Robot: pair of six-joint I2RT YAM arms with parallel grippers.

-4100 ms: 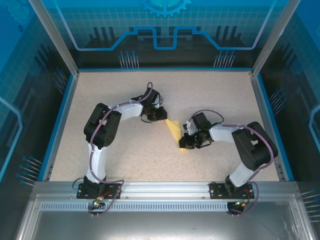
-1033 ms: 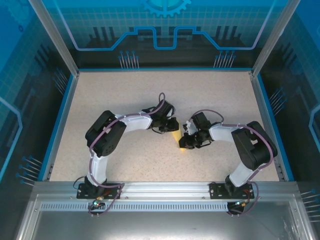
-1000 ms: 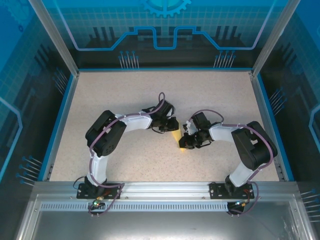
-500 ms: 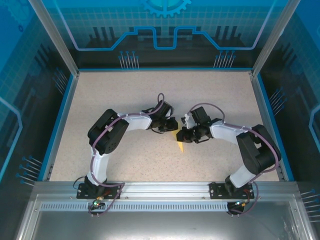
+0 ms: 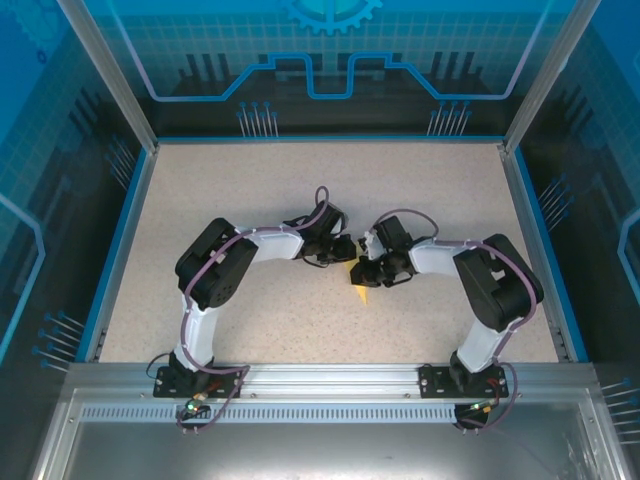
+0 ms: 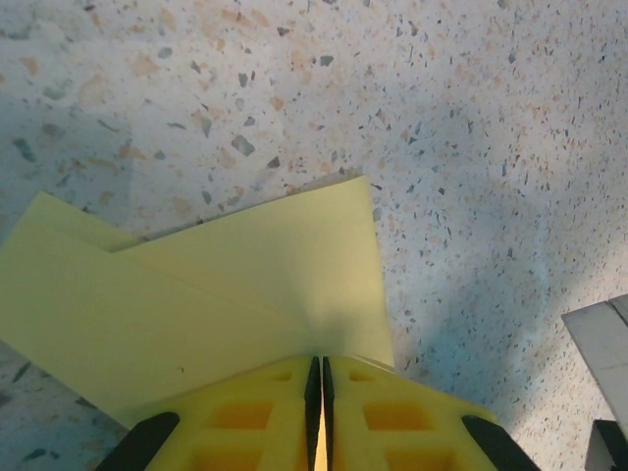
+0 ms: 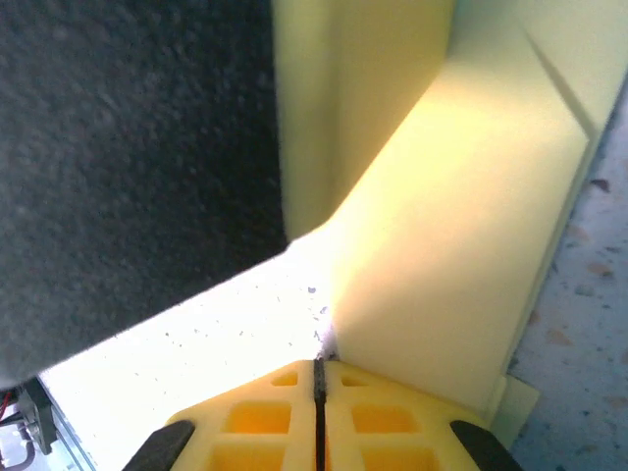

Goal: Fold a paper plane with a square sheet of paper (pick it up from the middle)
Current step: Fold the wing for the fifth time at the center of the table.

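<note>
Item: sheet of paper [image 5: 360, 291], pale yellow, partly folded with overlapping flaps [image 6: 245, 285]; near the middle of the table [image 5: 250, 200], well clear of every edge, its pointed end turned toward the near edge.

Left gripper [image 5: 345, 254]: jaws slightly apart, the paper lying just in front of the yellow pads [image 6: 265, 412]; gripper [image 6: 319, 368] low over the speckled surface.

Right gripper [image 5: 366, 276]: just beside the left one, at the paper's right side; jaws [image 7: 319, 368] closed together on the paper [image 7: 461, 226], which rises in creased layers; blurred dark body [image 7: 128, 157] close in front.
</note>
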